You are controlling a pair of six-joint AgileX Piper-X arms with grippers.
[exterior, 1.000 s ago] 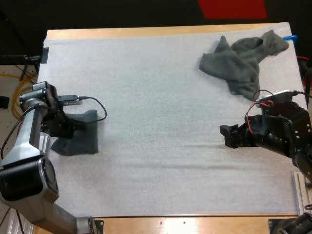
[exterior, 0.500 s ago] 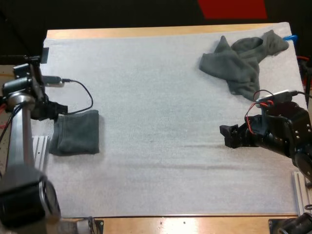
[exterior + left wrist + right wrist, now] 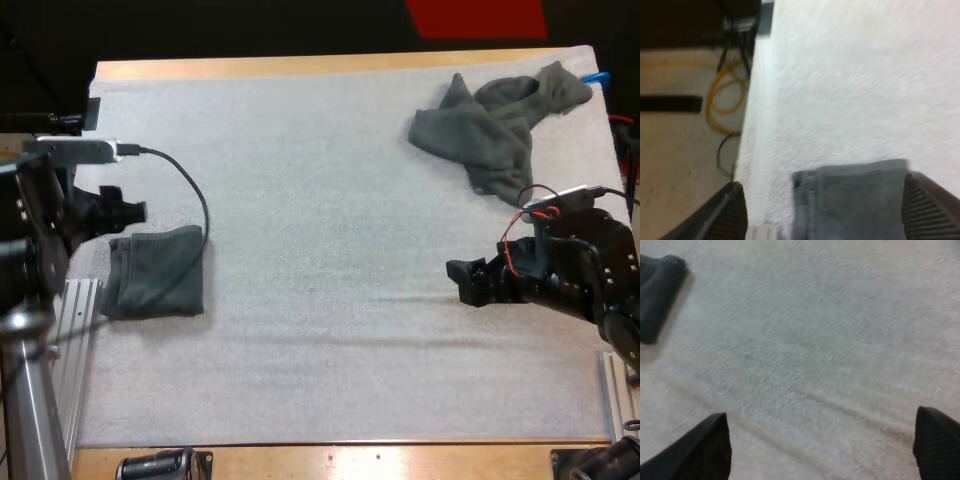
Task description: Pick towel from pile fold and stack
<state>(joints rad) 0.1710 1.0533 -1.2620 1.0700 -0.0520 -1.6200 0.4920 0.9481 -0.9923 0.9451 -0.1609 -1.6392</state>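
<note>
The left arm (image 3: 30,250) stands raised at the far left, wrist bent inward, its jaws spread wide. The right arm (image 3: 575,270) reaches in low from the right, jaws parted and gripping nothing.

A wooden desk (image 3: 300,66) carries a white mat (image 3: 330,330) that covers nearly all of its top. Bare wood shows only in strips along the far and near edges. Two dark grey-green towels lie directly on the mat. The folded towel (image 3: 155,272) lies flat at the left end effector (image 3: 118,212), with its far edge beneath it. The crumpled towel (image 3: 495,125) sits in a loose heap well beyond the right end effector (image 3: 465,282), toward the mat's far corner on that side.
</note>
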